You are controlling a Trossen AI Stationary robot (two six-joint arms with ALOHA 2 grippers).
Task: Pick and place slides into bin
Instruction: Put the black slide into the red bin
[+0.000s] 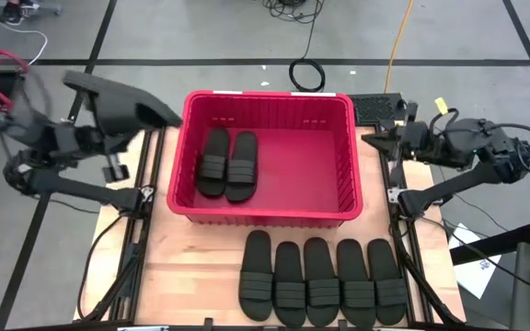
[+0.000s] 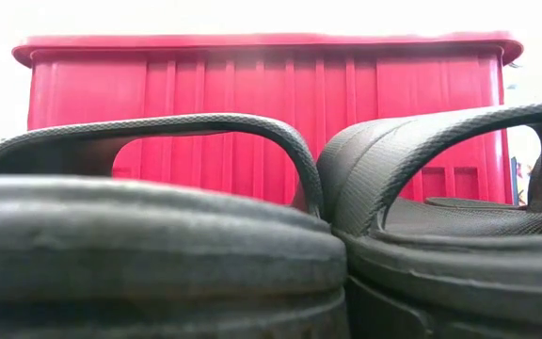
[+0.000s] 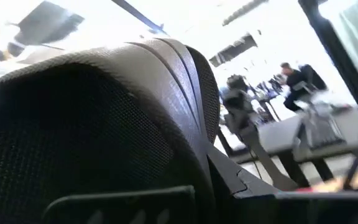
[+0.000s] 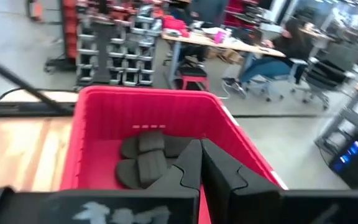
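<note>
Your left gripper [image 1: 118,110] holds one black slide [image 1: 122,99] raised, just left of the red bin [image 1: 270,213]. To its right, two slides [image 1: 228,164] lie inside that bin; five more [image 1: 321,280] sit in a row beyond its front wall. Your right gripper [image 1: 373,138], fingers together, empty, waits beside the bin's right rim.
</note>
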